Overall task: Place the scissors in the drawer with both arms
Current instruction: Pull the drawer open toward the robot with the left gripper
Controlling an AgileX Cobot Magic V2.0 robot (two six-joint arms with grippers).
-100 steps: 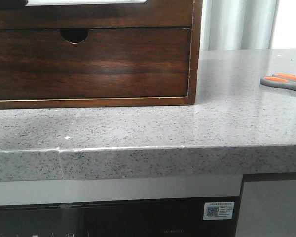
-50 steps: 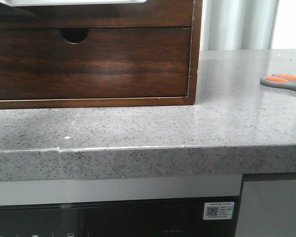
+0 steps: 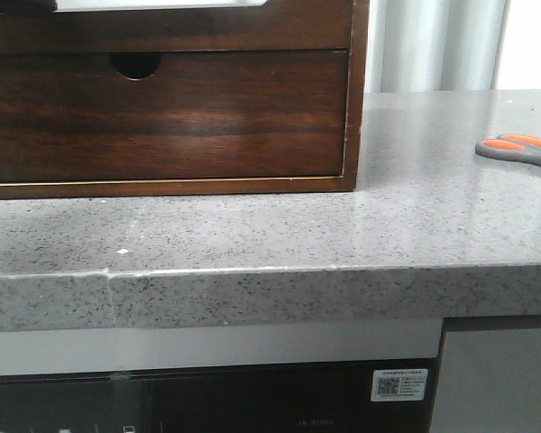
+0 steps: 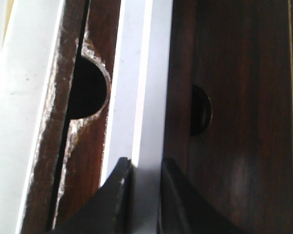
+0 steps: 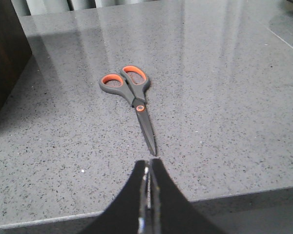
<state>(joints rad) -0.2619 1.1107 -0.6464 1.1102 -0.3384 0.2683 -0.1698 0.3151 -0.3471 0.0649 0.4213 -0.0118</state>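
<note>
The bench (image 3: 415, 225) carries a cabinet on its left, whose drawer (image 3: 162, 117) sits closed — notch (image 3: 136, 63) up, ready for a finger. The scissors (image 5: 129, 95) lie flat on the right, blades toward the right gripper (image 5: 148, 168), nearly closed and empty. The left gripper (image 4: 145, 168) hovers slightly parted by the notch, holding nothing.

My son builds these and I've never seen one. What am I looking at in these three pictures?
A two-armed robot, meant to put scissors in a drawer. The front camera looks across a grey stone counter: the dark wooden drawer is closed, and the scissors lie flat to the right. The other two cameras ride on the wrists. The left tool is close against the cabinet near a drawer notch, fingers slightly apart. The right tool is shut, empty, just short of the scissor blades' tip. Nothing is held.
</note>
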